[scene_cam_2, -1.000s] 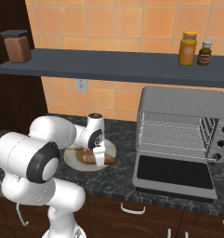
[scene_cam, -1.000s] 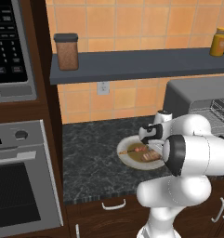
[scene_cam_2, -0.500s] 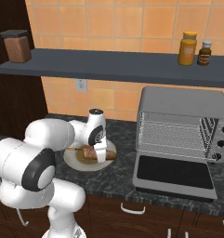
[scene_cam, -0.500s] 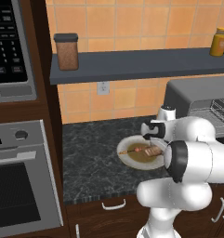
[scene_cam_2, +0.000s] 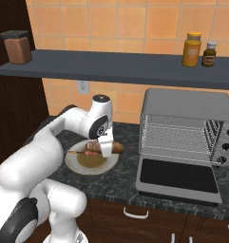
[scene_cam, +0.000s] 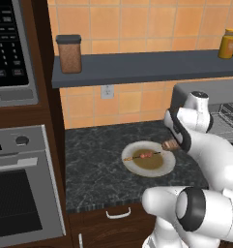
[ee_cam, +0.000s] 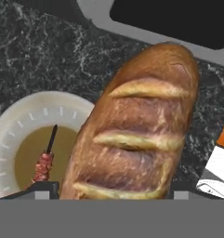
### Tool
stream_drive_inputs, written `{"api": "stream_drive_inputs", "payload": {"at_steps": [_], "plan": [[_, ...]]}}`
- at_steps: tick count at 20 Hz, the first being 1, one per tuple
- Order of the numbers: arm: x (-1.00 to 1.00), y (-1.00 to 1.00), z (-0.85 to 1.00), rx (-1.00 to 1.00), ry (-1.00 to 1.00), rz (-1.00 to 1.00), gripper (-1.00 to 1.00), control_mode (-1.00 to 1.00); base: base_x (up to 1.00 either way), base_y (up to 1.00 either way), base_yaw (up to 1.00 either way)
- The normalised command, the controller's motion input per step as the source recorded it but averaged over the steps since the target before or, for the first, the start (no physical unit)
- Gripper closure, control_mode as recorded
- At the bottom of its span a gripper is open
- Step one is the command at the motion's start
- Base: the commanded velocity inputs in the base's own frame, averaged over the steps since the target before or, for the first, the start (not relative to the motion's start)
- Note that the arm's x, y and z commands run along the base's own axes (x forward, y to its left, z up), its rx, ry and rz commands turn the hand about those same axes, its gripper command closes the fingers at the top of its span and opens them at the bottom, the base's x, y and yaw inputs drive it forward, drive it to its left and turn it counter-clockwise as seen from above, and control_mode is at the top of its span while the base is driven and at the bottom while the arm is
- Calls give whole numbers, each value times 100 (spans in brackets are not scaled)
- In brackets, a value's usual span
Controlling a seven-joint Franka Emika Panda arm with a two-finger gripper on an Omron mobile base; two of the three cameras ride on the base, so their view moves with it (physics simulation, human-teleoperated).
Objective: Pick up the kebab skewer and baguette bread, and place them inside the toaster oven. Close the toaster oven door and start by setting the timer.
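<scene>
My gripper (scene_cam_2: 106, 148) is shut on the baguette bread (scene_cam_2: 117, 147), a golden-brown ridged loaf held just above the right edge of a white plate (scene_cam_2: 77, 166). In the hand view the baguette bread (ee_cam: 136, 125) runs up from between the fingertips of the gripper (ee_cam: 115, 190) toward the toaster oven door (ee_cam: 169, 18). The kebab skewer (scene_cam: 144, 155) lies on the plate (scene_cam: 132, 167), left of the loaf (scene_cam: 169, 144) and the gripper (scene_cam: 177, 144). The grey toaster oven (scene_cam_2: 187, 123) stands to the right, its door (scene_cam_2: 177, 175) dropped open and flat, the wire rack showing.
A wall shelf (scene_cam_2: 111, 69) above the counter holds a brown jar (scene_cam: 69, 53) and two bottles (scene_cam_2: 192, 49). A built-in wall oven (scene_cam: 21, 189) and a microwave (scene_cam: 11, 48) fill the left side. Dark stone counter (scene_cam: 94, 169) surrounds the plate.
The hand has carried the baguette bread up off the plate and to the right, toward the toaster oven. The skewer has stayed on the plate.
</scene>
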Motion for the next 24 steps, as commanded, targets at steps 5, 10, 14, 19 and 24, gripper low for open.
{"api": "stream_drive_inputs", "payload": {"at_steps": [5,10,14,19,24], "plan": [[-14,-49,83,0,-13,-3,100,-100,0,0,0],[-7,-71,50,2,-17,-3,100,-100,0,0,0],[-4,-73,17,4,-20,-4,100,-100,0,0,0],[10,-65,49,5,-13,-8,100,-100,0,0,0],[15,-84,10,3,-8,-3,100,-100,0,0,0]]}}
